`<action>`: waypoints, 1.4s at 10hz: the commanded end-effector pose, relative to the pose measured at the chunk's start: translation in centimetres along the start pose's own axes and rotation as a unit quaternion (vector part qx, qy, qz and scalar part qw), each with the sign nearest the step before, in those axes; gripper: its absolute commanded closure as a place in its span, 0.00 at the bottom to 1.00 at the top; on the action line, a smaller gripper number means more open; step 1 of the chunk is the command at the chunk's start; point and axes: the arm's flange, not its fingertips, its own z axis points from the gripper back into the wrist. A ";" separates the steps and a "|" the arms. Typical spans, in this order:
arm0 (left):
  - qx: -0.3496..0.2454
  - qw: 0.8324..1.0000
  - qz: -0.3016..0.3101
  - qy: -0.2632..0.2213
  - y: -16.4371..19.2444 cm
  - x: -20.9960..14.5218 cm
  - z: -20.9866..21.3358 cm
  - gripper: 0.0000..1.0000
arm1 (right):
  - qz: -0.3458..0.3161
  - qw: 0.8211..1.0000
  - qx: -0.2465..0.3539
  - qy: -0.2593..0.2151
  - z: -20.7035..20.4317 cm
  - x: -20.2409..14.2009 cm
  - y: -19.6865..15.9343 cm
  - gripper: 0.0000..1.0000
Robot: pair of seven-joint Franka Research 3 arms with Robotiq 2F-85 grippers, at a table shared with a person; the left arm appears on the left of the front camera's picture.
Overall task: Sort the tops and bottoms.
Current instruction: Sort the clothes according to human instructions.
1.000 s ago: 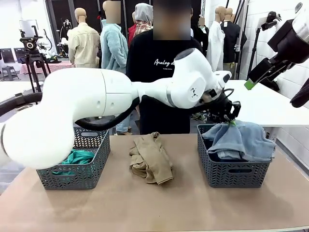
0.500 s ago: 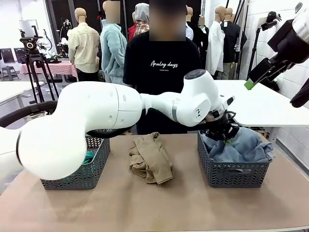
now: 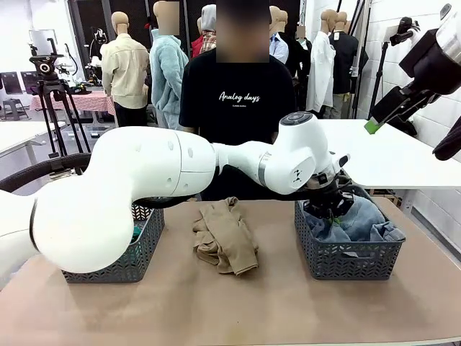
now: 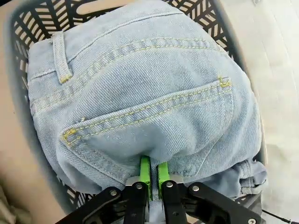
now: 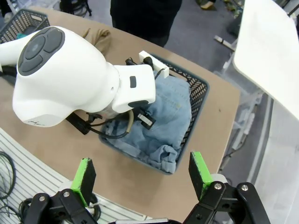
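Pinches a fold of pale shorts in left gripper, pads nearly together, thin denim edge caught between them. Reaches across the middle into right basket, apparently the bottoms bin, going by the denim inside. Has the shorts lying pocket-up and bunched, spread almost wall to wall in the basket, so likely set down and resting, grip not yet let go. Shows some darker fabric under the pale denim at the basket's left side, probably dark shorts, can't confirm. Holds right gripper high over the bench on the robot's side, jaws wide, nothing in them, likely kept up there to leave the left arm room. Leaves tan top crumpled on the bench between the two baskets, touching neither, likely the last item to sort. Hides most of left basket behind the left arm; shows a bit of teal top in it from the right wrist view, so tops seem to go there. Keeps person standing at the far side, hands hidden. Calls next, by guess, for a release and a straight lift out so the pads don't drag denim back up, then a move to the tan top. Risks a fold snagging on a pad and shorts ending up over the rim.
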 end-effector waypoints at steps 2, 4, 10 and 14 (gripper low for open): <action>0.033 0.999 0.023 -0.009 -0.1 2.0 2.2 1.00 | 0.001 1.000 -0.005 0.005 -0.1 0.0 0.1 0.00; 0.055 0.998 0.039 -0.010 -0.1 2.7 4.1 0.62 | 0.001 1.000 -0.005 0.005 -0.1 0.0 0.1 0.00; 0.030 0.997 0.060 -0.026 0.5 4.5 7.9 0.00 | 0.001 1.000 -0.005 0.005 -0.1 0.0 0.1 0.00; 0.026 0.998 0.051 -0.025 0.9 4.3 7.8 0.00 | 0.001 1.000 -0.005 0.005 -0.1 0.0 0.1 0.00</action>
